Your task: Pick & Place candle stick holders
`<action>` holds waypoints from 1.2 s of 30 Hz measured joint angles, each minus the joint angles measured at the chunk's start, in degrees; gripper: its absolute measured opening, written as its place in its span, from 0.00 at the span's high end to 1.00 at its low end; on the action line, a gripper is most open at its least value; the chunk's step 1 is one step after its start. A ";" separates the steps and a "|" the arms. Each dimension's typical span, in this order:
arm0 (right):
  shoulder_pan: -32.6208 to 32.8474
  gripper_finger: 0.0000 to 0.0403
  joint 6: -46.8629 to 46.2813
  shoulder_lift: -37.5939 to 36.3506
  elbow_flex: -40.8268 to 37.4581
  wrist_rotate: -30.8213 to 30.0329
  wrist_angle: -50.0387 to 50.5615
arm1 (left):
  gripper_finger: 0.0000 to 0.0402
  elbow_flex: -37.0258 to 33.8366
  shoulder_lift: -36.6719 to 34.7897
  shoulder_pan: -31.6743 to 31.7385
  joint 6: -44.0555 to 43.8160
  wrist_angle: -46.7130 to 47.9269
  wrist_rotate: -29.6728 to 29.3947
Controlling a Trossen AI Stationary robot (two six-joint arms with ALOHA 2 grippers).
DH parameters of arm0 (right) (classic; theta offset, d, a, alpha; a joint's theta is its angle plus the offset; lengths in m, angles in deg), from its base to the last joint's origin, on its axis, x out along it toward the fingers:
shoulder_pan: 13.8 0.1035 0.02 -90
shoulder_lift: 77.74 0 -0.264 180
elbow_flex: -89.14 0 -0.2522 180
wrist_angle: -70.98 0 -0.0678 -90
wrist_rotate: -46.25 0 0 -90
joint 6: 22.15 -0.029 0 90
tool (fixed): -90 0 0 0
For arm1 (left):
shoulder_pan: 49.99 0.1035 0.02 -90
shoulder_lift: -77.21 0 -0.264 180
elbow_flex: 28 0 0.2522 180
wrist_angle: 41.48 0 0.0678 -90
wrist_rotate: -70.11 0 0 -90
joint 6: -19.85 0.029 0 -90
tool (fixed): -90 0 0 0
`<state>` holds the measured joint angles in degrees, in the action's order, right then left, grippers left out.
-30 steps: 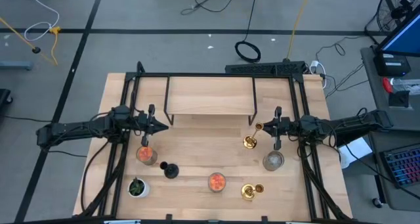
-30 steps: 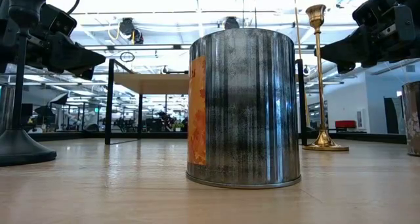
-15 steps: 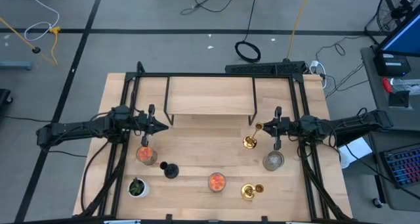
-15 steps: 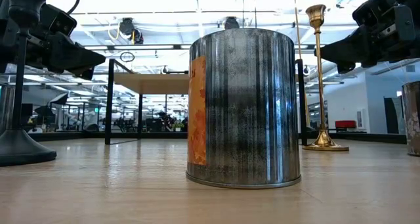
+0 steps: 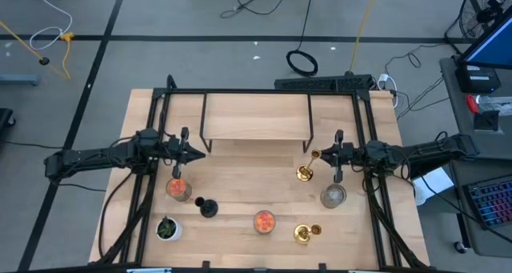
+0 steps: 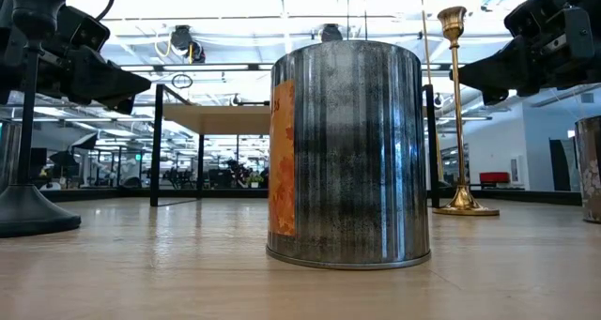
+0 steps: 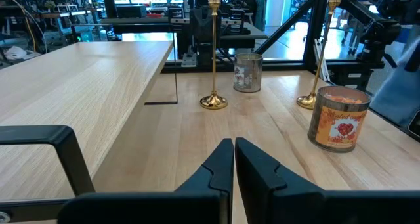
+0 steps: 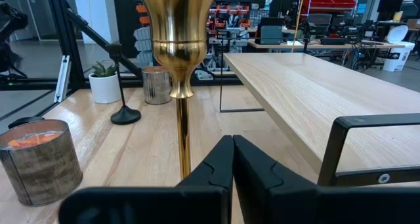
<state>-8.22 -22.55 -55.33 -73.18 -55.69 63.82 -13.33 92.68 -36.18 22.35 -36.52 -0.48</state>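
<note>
A tall, slender, shiny gold candlestick stood upright on the pale wooden surface, right of centre, directly in front of the right claw. That claw hovered just beside the candlestick's cup, fingers pressed together and holding nothing. A second gold candlestick of the same make stood near the front edge, to the right. A short black candlestick with a round base stood left of centre.

The left claw hung above the surface on the left side, its fingers nearly touching, a thin slit between them, nothing held.

A metal candle tin with orange wax sat just beside the black candlestick, below the left claw. Another orange-filled tin stood near the front centre. A grey-topped metal tin sat below the right claw. A small green plant in a white pot stood at the front left. A low wooden shelf on a black frame spanned the back.
</note>
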 joint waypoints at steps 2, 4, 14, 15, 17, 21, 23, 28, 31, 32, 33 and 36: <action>0.01 0.99 0.00 -0.01 0.00 0.02 0.00 | 0.94 0.00 0.02 0.01 0.00 0.00 -0.01; 0.02 0.99 0.00 -0.01 -0.01 0.00 0.00 | 0.94 0.00 0.02 0.00 0.00 0.00 -0.01; 0.01 0.99 0.00 -0.02 -0.01 0.00 0.00 | 0.94 0.00 0.02 -0.01 0.00 0.00 -0.01; 0.01 0.99 0.00 -0.02 -0.01 0.00 0.00 | 0.94 0.00 0.02 0.01 0.00 0.00 -0.01; 0.02 0.99 0.00 0.00 0.00 0.02 0.00 | 0.94 0.00 0.00 0.00 0.00 -0.01 0.00; 0.00 0.99 0.00 -0.01 -0.01 0.00 0.00 | 0.94 0.00 0.02 0.01 0.00 0.00 -0.01; 0.01 0.99 0.00 -0.02 -0.01 0.00 0.00 | 0.94 0.00 0.02 -0.01 0.00 0.00 -0.01; 0.00 0.99 0.00 0.00 0.00 0.01 -0.26 | 0.94 0.00 0.02 0.01 0.00 0.00 0.00; 0.04 0.99 -3.72 0.00 0.00 0.16 -0.64 | 0.94 0.00 0.02 -0.01 0.00 0.00 0.01; 0.04 0.99 -7.36 0.00 -0.01 0.16 -1.19 | 0.94 0.00 0.02 0.01 0.00 0.00 -0.01; 0.04 0.99 -10.69 0.01 0.00 0.08 -1.70 | 0.94 0.00 0.02 0.01 0.00 0.00 0.01; 0.04 0.99 -16.57 0.00 -0.02 -0.04 -4.47 | 0.94 0.00 0.02 0.00 0.00 0.00 0.01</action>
<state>-8.17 -39.12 -55.33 -73.19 -55.73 59.35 -13.33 92.70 -36.18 22.35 -36.52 -0.47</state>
